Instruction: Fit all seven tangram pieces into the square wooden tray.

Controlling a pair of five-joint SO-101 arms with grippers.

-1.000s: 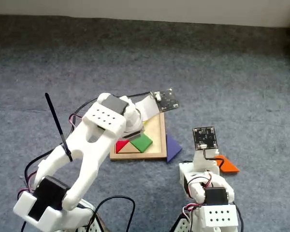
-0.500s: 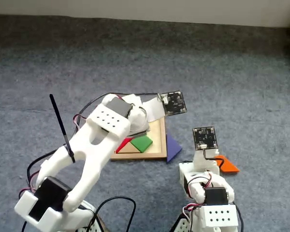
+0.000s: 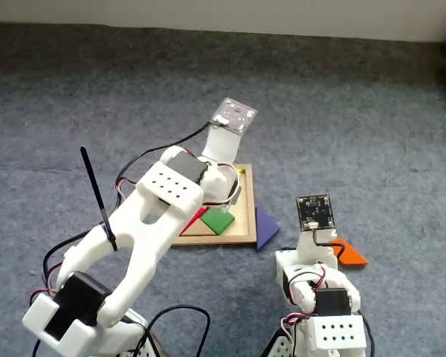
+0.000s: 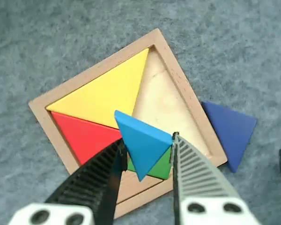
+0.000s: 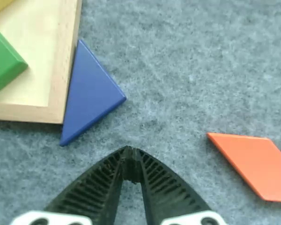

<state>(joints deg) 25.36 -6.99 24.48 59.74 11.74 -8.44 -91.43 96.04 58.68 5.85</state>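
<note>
High view: the left arm point(image 3: 145, 230) stretches from the near edge across the grey carpet point(image 3: 372, 111). Its wrist hangs over the square wooden tray point(image 3: 234, 239) and hides much of it. The right arm point(image 3: 317, 294) stands folded close to its base, to the right of the tray.

Left wrist view: the left gripper point(image 4: 147, 142) has its jaws narrowed onto a light blue triangle point(image 4: 140, 143), with one ribbed finger pressed against each side. It holds the piece above the tray, over the spot where three seated pieces meet. Seated in the tray are:
- a large yellow triangle point(image 4: 105, 91), lying along one side;
- a red triangle point(image 4: 82, 136), touching the yellow triangle edge to edge;
- a green piece point(image 4: 163, 168), mostly covered by the held triangle.

The tray floor on the other side of the yellow triangle shows bare wood.

Right wrist view: the right gripper point(image 5: 130, 164) has its jaws pressed together with nothing between them, above the carpet. A dark blue triangle point(image 5: 86, 101) lies flat on the carpet outside the tray, with one edge against the rim. An orange parallelogram point(image 5: 253, 159) also lies flat on the carpet, well apart from the tray. The right gripper points between these two loose pieces and touches neither.
</note>
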